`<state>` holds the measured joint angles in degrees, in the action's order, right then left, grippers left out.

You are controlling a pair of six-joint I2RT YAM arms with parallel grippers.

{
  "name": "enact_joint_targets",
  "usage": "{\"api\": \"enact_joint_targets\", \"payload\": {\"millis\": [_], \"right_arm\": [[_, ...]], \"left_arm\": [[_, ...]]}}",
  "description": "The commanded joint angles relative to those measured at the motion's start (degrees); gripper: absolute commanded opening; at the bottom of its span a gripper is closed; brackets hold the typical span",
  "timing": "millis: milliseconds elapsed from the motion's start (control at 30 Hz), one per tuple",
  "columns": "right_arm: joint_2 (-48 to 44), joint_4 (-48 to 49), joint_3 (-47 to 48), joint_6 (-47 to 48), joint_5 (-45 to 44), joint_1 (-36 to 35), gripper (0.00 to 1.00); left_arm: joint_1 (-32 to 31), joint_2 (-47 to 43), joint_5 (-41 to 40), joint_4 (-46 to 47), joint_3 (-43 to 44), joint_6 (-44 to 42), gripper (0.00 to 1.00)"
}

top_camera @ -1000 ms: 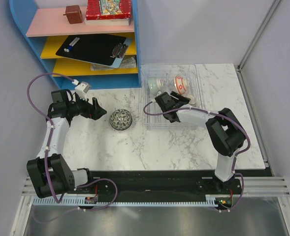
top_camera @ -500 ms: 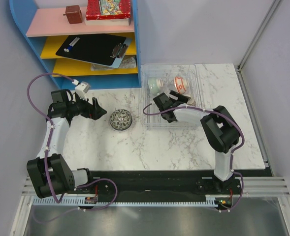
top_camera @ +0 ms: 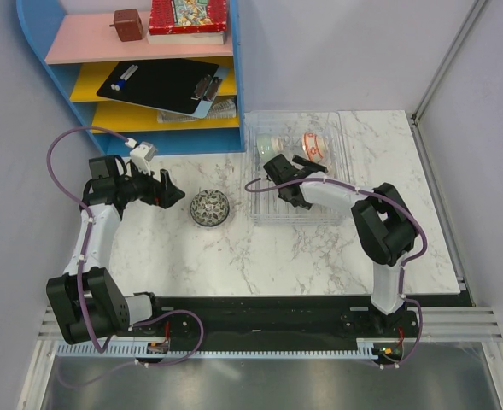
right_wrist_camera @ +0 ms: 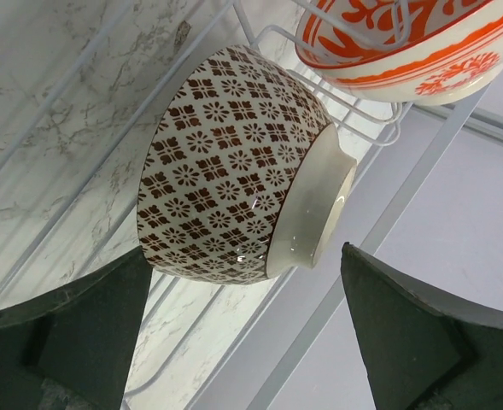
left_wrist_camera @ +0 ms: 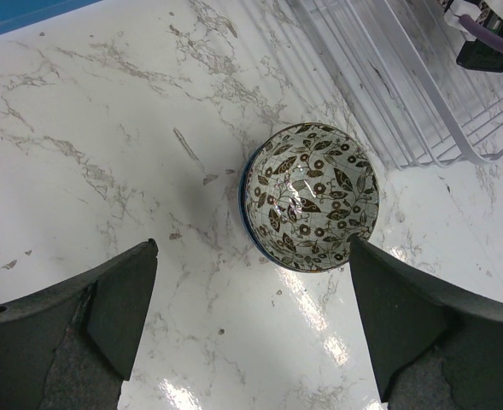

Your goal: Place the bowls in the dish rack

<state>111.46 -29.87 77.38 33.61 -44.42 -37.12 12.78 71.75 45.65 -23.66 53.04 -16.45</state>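
Rack drop looks done: right fingers [right_wrist_camera: 72, 333] splayed, gripping nothing, beside the brown-patterned white ceramic bowl [right_wrist_camera: 234, 171] in the clear plastic dish rack [top_camera: 336, 124]; next, the splayed left fingers [left_wrist_camera: 114, 299] need to grab the grey leaf-print bowl [left_wrist_camera: 311, 196] mid-counter [top_camera: 234, 256].

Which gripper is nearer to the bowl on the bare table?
Left. The left gripper sits open just left of the bowl, facing it. The right gripper is farther off to the bowl's right, open over the rack.
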Motion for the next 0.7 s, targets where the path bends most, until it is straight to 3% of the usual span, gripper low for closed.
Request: {"api": "enact_joint_targets", "payload": {"millis": [0, 467, 667], "right_arm": [[-2.56, -5.73, 4.00, -0.74, 0.83, 0.03, 0.98], [-1.69, -8.19, 3.56, -0.47, -0.66, 0.39, 0.98], [-2.74, -7.05, 6.02, -2.49, 2.94, 0.39, 0.98]], "left_arm": [[0.32, -0.82, 1.29, 1.60, -0.48, -0.95, 1.00], [0.32, -1.34, 1.20, 1.42, -0.65, -1.22, 1.00], [0.32, -0.99, 1.37, 1.34, -1.18, -1.57, 1.00]]}}
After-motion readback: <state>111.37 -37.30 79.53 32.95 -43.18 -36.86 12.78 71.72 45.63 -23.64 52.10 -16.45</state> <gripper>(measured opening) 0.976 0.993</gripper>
